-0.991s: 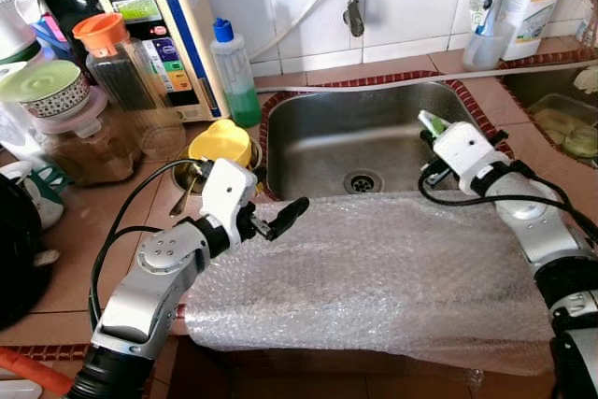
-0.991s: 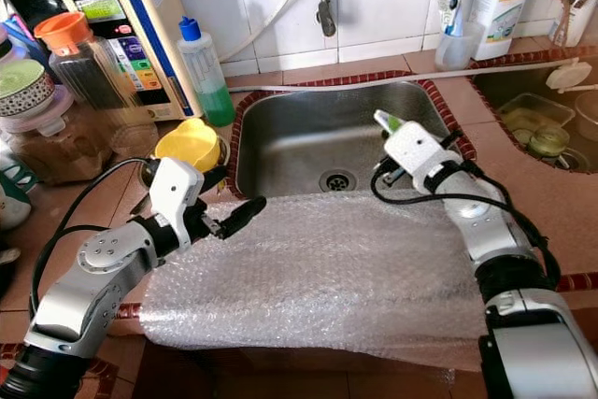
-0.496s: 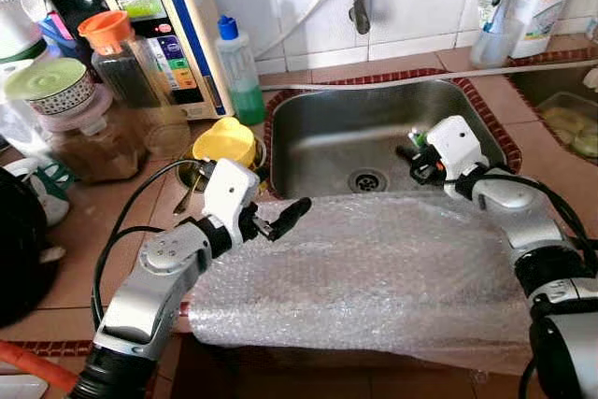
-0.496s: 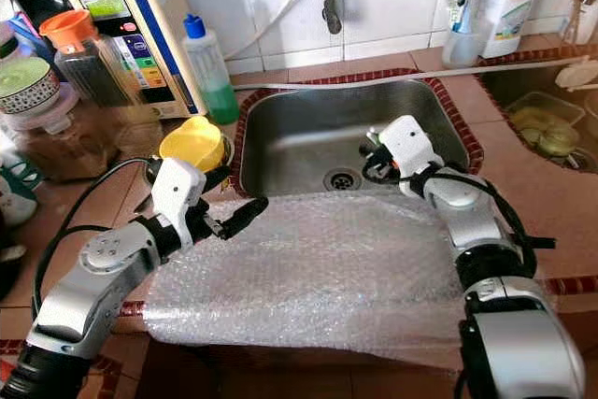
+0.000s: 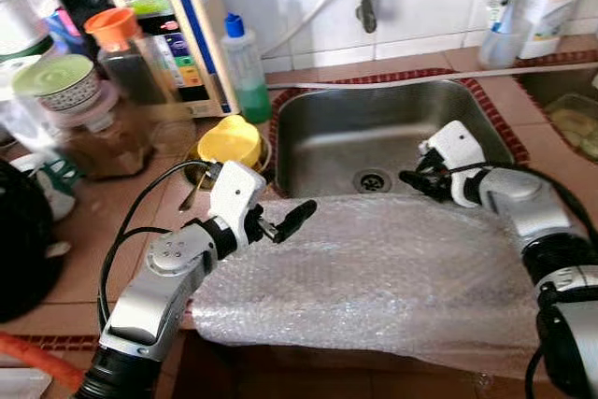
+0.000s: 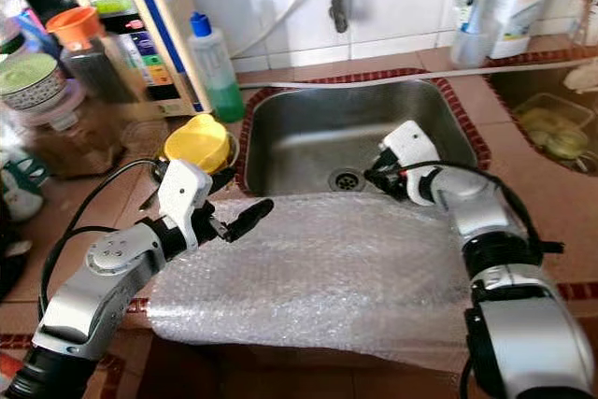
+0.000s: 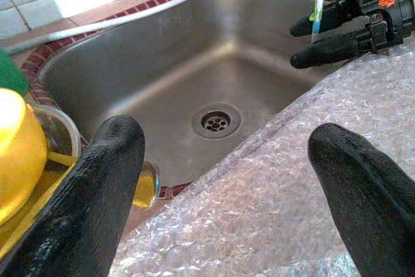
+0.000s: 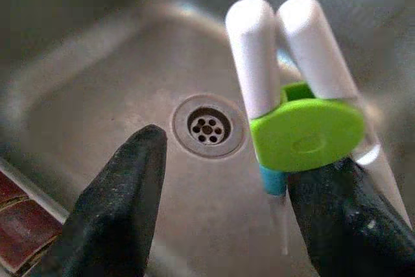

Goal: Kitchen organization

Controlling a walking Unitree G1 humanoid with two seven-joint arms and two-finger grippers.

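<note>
while the left gripper [image 7: 220,180] gapes over bubble wrap [image 5: 374,268], the right gripper [image 8: 240,205] pinches white plastic sticks [image 8: 285,50].

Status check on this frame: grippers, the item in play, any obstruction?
Left gripper open, hovering over bubble wrap. Right gripper over sink drain, green-capped white tubes resting against one finger, grip unclear. Wrap drapes the sink's front edge.

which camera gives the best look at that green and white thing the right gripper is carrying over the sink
The right wrist view: the green-and-white item sits close up, two white stems joined by a green disc, against one of the right gripper fingers. The left wrist view shows it far off as a thin white stick with a green patch. In the eye views it is too small to make out.
</note>
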